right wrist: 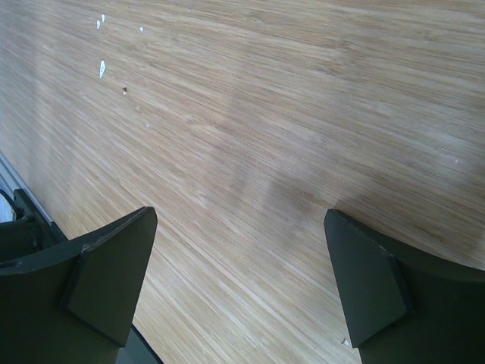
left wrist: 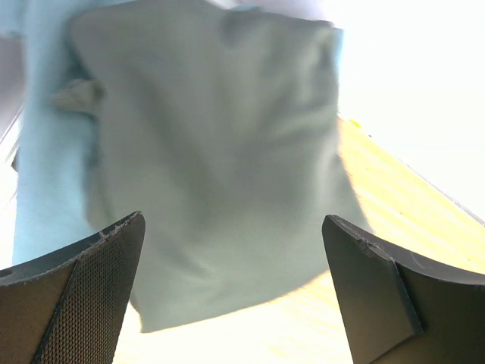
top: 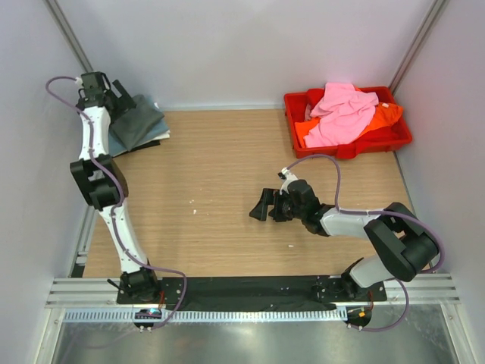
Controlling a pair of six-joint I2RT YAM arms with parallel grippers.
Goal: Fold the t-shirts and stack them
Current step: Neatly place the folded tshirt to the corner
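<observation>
A folded dusty teal t-shirt point(top: 140, 121) tops a small stack at the table's far left corner, with a white edge point(top: 154, 139) showing under it. My left gripper point(top: 126, 101) hovers just over the stack's back edge. In the left wrist view the left gripper point(left wrist: 233, 220) is open, with the teal t-shirt point(left wrist: 220, 152) lying free between and beyond its fingers and a paler layer point(left wrist: 45, 189) beneath. A pink t-shirt point(top: 342, 114) and an orange t-shirt point(top: 388, 115) lie crumpled in the tray. My right gripper point(top: 258, 206) point(right wrist: 241, 214) stands open and empty over bare wood at mid table.
The red plastic tray point(top: 377, 142) sits at the far right corner against the wall. White walls close in the wooden table point(top: 212, 174) at the back and both sides. Small white specks point(right wrist: 101, 68) dot the wood near the right gripper.
</observation>
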